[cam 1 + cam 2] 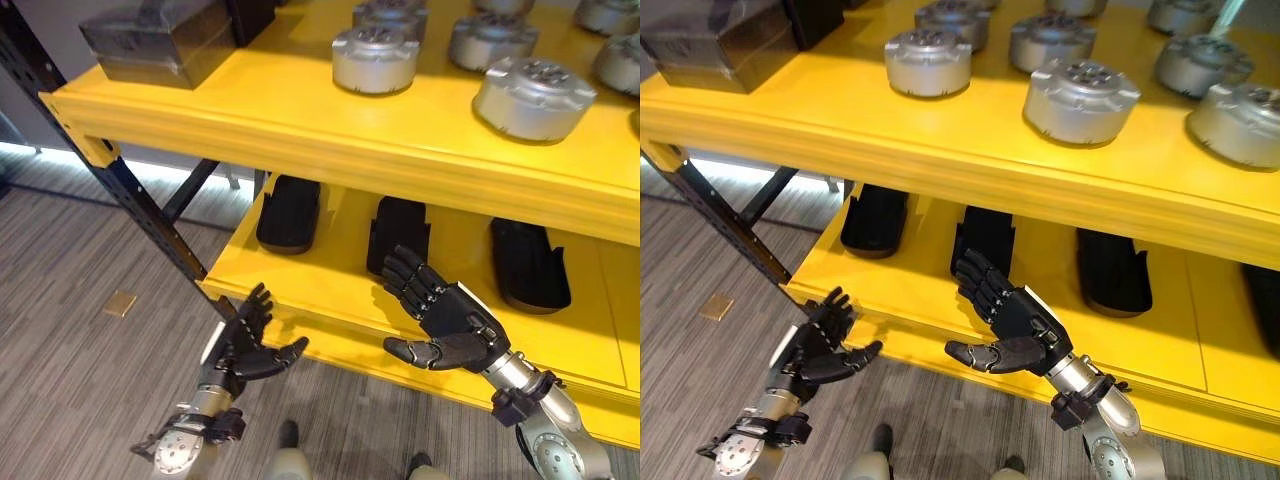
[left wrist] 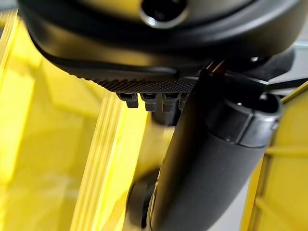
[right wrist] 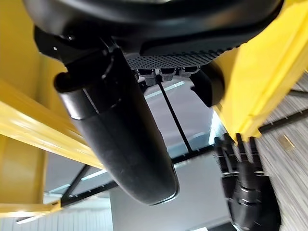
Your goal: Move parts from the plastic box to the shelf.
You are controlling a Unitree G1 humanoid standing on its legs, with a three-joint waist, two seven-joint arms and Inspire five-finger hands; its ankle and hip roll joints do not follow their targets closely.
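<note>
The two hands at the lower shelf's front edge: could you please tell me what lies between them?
In the left eye view, only the lower shelf's yellow front edge and grey floor lie between the left hand and right hand.

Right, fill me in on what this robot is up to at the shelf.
The robot stands at a yellow shelf with both hands empty. Its left hand and right hand are held open, palms inward, in front of the lower level, holding no part. Round silver metal parts already sit in rows on the upper level, beside a dark metal block. Black elongated parts lie on the lower level.
</note>
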